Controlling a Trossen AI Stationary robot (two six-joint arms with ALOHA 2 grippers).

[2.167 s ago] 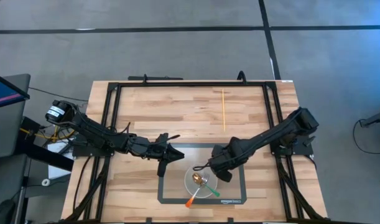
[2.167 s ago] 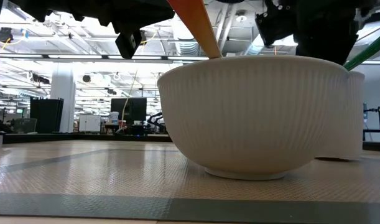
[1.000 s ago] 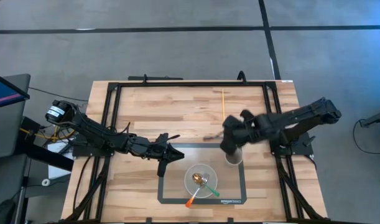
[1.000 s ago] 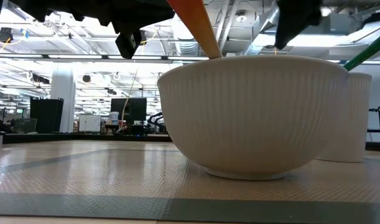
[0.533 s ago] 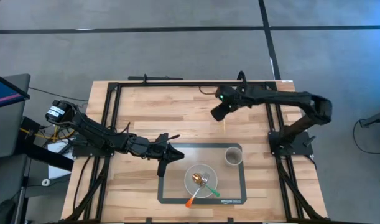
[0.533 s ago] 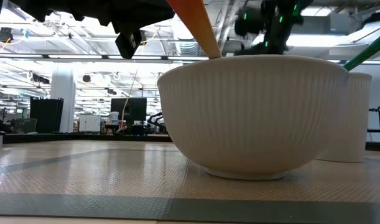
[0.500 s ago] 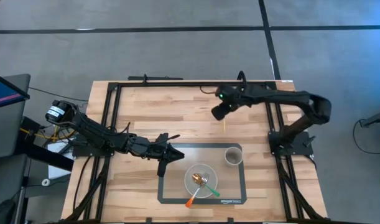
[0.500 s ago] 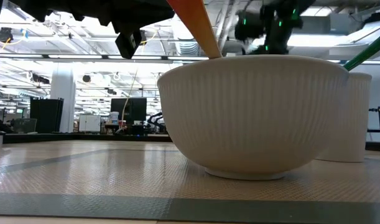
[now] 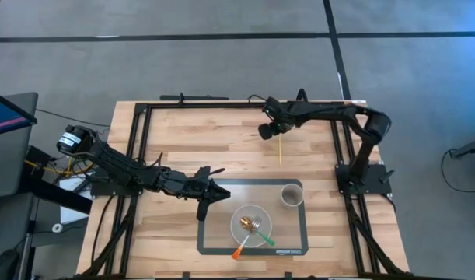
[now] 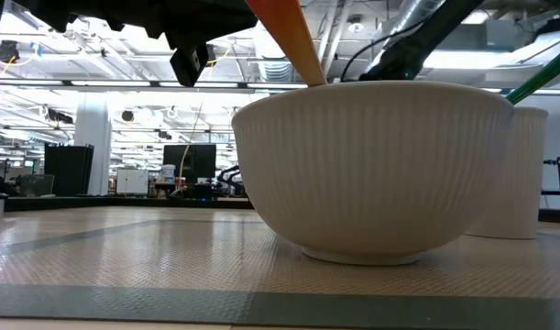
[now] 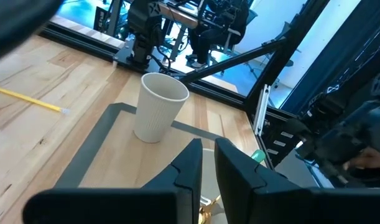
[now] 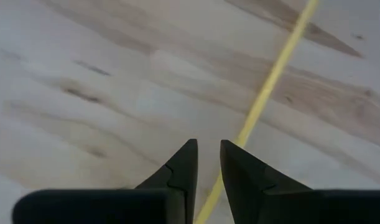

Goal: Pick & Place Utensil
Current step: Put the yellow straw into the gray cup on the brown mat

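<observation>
A thin yellow stick (image 9: pixel 281 148) lies flat on the bare wood near the table's far edge. My right gripper (image 9: pixel 266 132) is stretched out over the stick's far half, fingers slightly open. In the right wrist view the stick (image 12: pixel 270 81) runs out from under my right gripper (image 12: pixel 207 155). My left gripper (image 9: pixel 220 194), shut, waits at the grey mat's left far corner. A white bowl (image 9: pixel 234 225) on the mat holds a green-handled gold spoon (image 9: pixel 249 224) and an orange-handled fork.
A white ribbed cup (image 9: pixel 291 194) stands on the mat's far right corner, to the right of the bowl (image 10: pixel 371 165). Black frame rails (image 9: pixel 221 103) run along the table's far, left and right edges. Bare wood lies between the mat and the stick.
My right gripper has swung from above the cup toward the table's far edge and a little left, the arm stretching out, and now stands over the yellow stick. The bowl, cup and left arm have stayed put.
</observation>
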